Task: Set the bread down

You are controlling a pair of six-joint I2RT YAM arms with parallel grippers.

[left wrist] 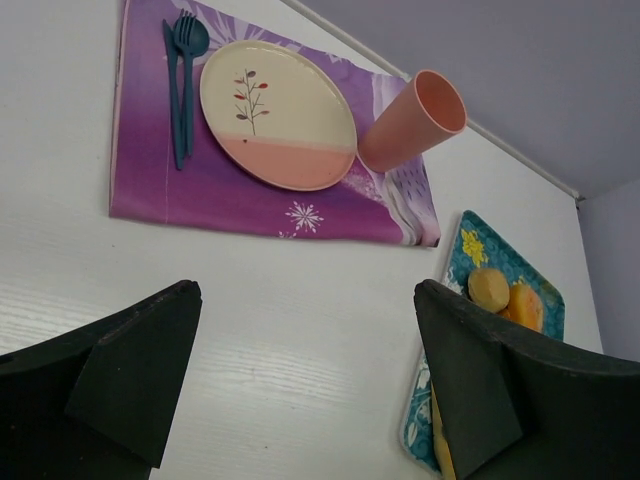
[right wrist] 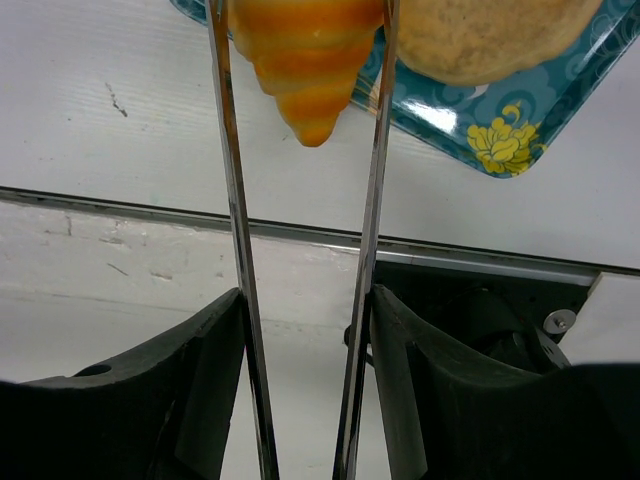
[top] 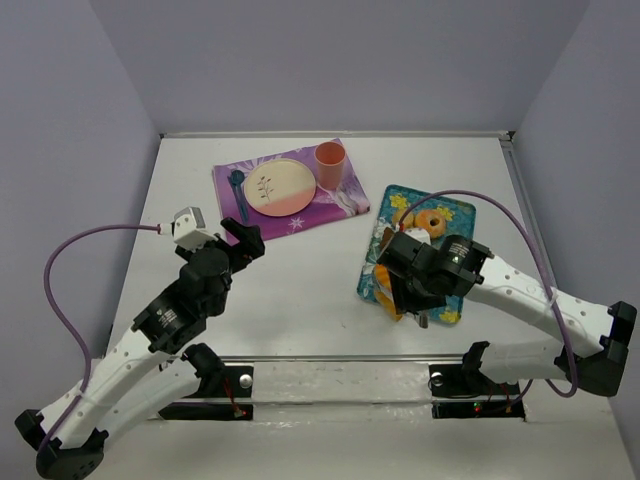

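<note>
The right pincer (right wrist: 305, 300) is clamped on metal tongs (right wrist: 232, 200), whose blades squeeze the bread (right wrist: 305, 60) at the top centre of the right wrist view. The bread's tapered tip pokes past the teal tray's (right wrist: 500, 140) edge, against the white counter (right wrist: 100, 120). The left pincer (left wrist: 305, 300) stands wide apart, gripping nothing.

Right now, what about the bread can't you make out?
Top view: the right tool covers most of the bread; only an orange sliver shows.
Right wrist view: the top edge crops the tongs and all the bread but its tip.
Left wrist view: a finger of the left tool hides most of it.
</note>
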